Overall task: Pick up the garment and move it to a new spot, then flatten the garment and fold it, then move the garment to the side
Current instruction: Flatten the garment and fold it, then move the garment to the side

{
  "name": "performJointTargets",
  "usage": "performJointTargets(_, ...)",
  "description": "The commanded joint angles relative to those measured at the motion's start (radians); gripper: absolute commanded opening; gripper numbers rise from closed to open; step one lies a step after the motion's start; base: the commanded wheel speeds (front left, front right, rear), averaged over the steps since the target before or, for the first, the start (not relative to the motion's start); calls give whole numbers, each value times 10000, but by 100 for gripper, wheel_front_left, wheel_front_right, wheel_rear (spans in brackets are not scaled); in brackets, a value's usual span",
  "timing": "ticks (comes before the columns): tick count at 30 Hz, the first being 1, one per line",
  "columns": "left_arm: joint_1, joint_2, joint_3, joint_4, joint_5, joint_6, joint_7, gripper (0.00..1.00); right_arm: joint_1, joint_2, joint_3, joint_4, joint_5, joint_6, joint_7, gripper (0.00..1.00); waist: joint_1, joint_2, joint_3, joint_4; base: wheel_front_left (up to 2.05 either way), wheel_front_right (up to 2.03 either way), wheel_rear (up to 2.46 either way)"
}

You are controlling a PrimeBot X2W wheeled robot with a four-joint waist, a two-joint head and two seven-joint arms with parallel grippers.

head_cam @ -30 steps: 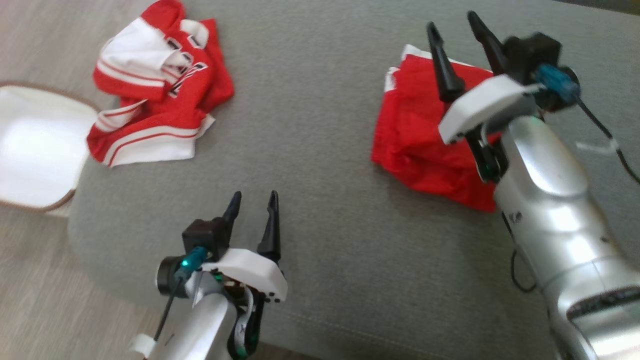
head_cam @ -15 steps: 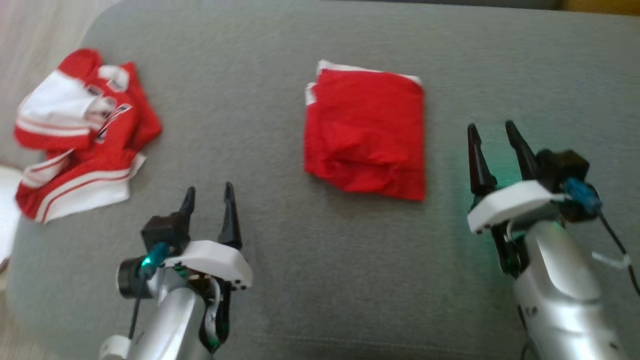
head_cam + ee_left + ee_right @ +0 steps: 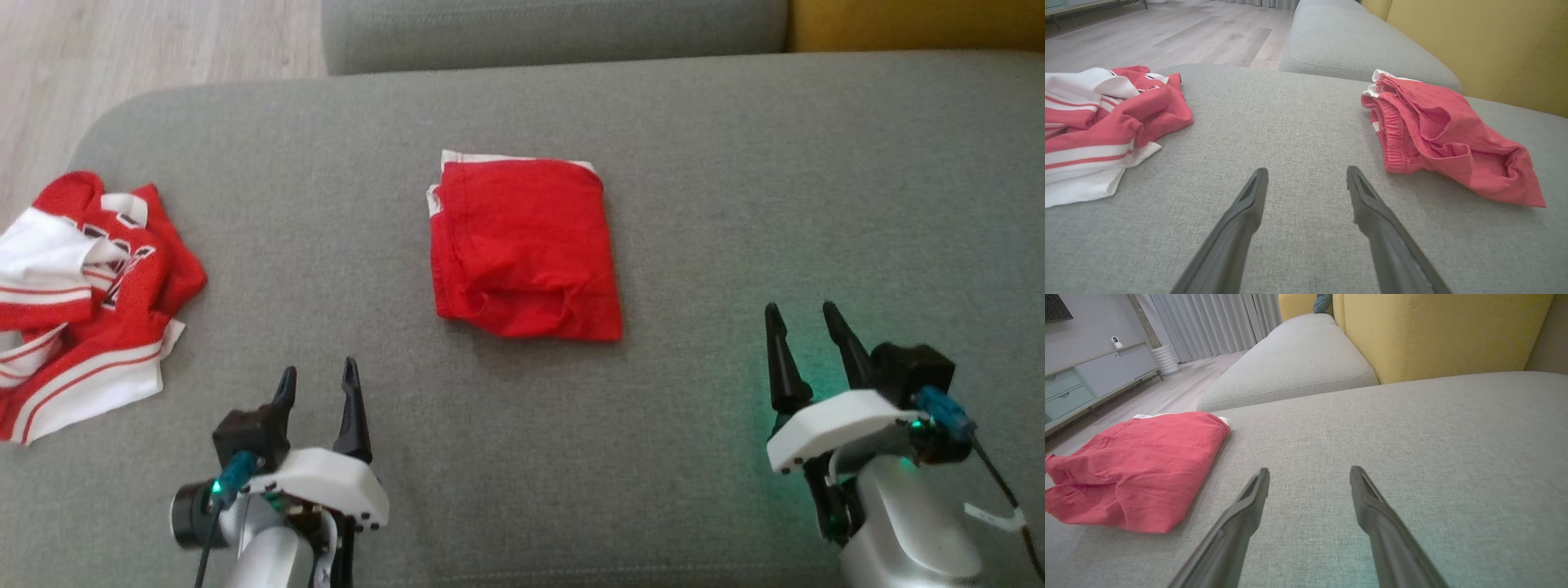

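A red garment [image 3: 522, 249] lies folded into a rough square with a white edge at its far side, in the middle of the grey sofa seat [image 3: 735, 204]. My left gripper [image 3: 318, 369] hovers open near the seat's front, to the left of the garment and apart from it. My right gripper [image 3: 802, 310] is open at the front right, also clear of the garment. In the left wrist view the garment [image 3: 1437, 134] sits right of the open left gripper [image 3: 1307, 171]. In the right wrist view the garment [image 3: 1139, 469] lies left of the open right gripper [image 3: 1310, 470].
A crumpled red-and-white jersey [image 3: 82, 286] lies at the seat's left end, also seen in the left wrist view [image 3: 1098, 122]. Another grey cushion [image 3: 555, 33] and a yellow backrest [image 3: 1433, 335] stand behind. Wooden floor [image 3: 147, 49] lies beyond the left edge.
The head camera has swung, shifting the whole picture. My right gripper has drawn back from over the folded garment to the front right, still open. The garment lies where it was.
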Motion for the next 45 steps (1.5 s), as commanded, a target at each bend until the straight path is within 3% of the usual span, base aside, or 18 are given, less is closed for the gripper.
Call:
performJointTargets(1,-192,137,399,-283,114,-28,-57,100,-99,95,260,-317,72,65,-110,100,1,0,-112,-81,0,0,0)
performJointTargets(10,-239,137,266,-407,44,-57,-57,100,-119,96,537,-242,258,65,-110,100,1,0,140,181,0,0,0)
performJointTargets(18,-805,137,-617,-578,-253,-117,-57,100,-1558,96,1300,547,688,65,-110,100,1,0,1275,1256,0,0,0)
performJointTargets(25,-1315,137,-1452,-816,-546,-138,-57,100,-3282,96,1342,2065,1600,65,36,100,1,0,1925,2343,0,0,0)
performJointTargets(31,-1337,137,-1652,-873,-670,-34,-57,100,-3993,97,1543,3679,1998,65,667,100,1,0,1959,2757,0,0,0)
performJointTargets(33,-1308,137,-1616,-892,-622,-14,-57,100,-3978,97,1835,3818,2458,65,763,0,1,0,1919,2742,0,0,0)
performJointTargets(39,-1131,137,-1357,-757,-448,-38,-57,100,-4012,97,2355,3959,2716,65,124,0,1,0,1583,1962,0,0,0)
performJointTargets(45,-1129,137,-1087,-630,-186,-200,-57,100,-3873,97,2916,3706,3031,65,-68,0,1,0,1230,8,0,0,0)
